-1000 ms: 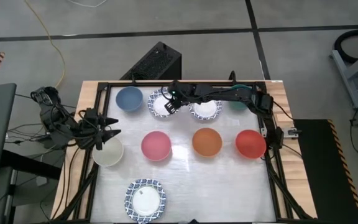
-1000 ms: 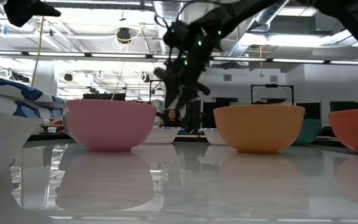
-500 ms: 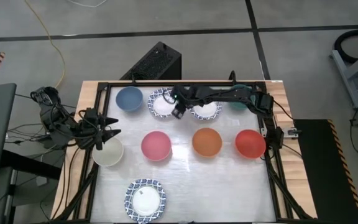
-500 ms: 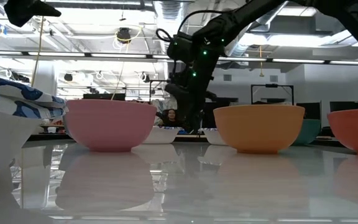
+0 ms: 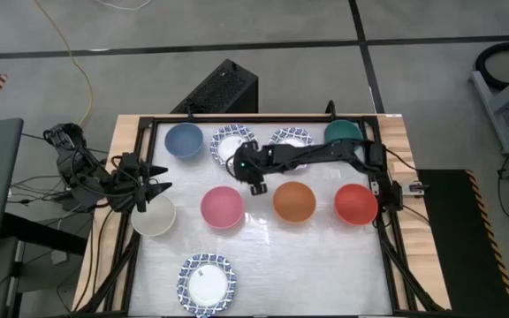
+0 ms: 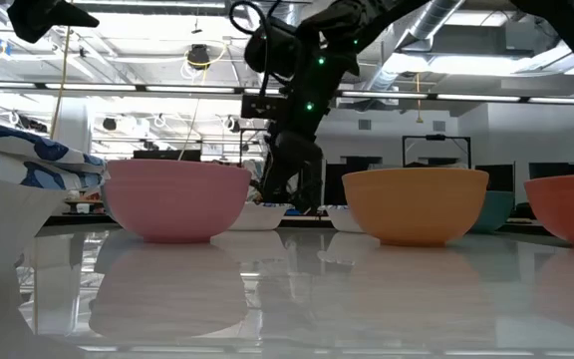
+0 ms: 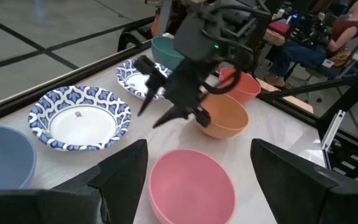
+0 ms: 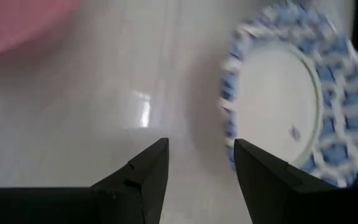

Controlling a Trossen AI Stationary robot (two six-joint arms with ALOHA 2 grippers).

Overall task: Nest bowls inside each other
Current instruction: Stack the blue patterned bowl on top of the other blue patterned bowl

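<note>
Bowls stand rim-up on the table. In the far row are a blue bowl [image 5: 184,140], a white blue-rimmed bowl [image 5: 231,141], a second one [image 5: 292,137] partly under my right arm, and a teal bowl [image 5: 343,132]. The middle row holds cream [image 5: 154,217], pink [image 5: 222,207], orange [image 5: 294,201] and red [image 5: 355,203] bowls. Another blue-rimmed bowl [image 5: 207,283] sits near the front. My right gripper [image 5: 255,183] hangs open above bare table between the far blue-rimmed bowl [image 8: 297,93] and the pink bowl [image 8: 23,25]. My left gripper [image 5: 159,180] waits open over the cream bowl's far edge.
A black frame [image 5: 148,124] borders the table on its far, left and right sides. Bare tabletop [image 5: 307,265] lies toward the near right. Cables [image 5: 69,168] hang beside the left arm. A person [image 7: 347,31] sits beyond the table.
My right gripper has come away from above the far blue-rimmed bowl, moving toward the near edge and a little down, and has rolled about its own axis. It now hangs between the far row and the pink and orange bowls. No bowl has moved.
</note>
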